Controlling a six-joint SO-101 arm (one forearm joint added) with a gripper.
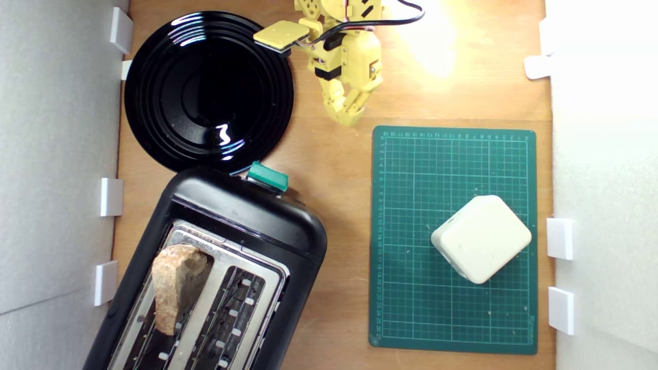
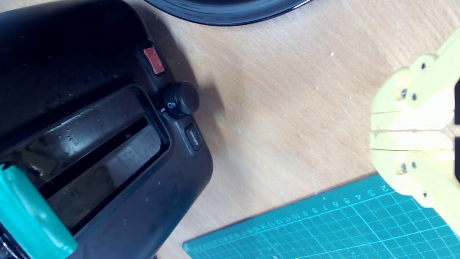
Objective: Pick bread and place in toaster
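The pincer [image 1: 350, 119] is closed and empty (jaws pressed together) above the table [image 1: 329, 169]. The bread [image 1: 175, 288] stands in the toaster [image 1: 241, 231] slot; placing looks done, so only retreat seems left.

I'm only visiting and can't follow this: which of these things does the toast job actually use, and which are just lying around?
Part of the job:
- bread, already standing in a slot
- toaster
- gripper, closed and empty, away from the toaster

Just lying about:
- black plate
- green cutting mat
- cream-white block, on the mat
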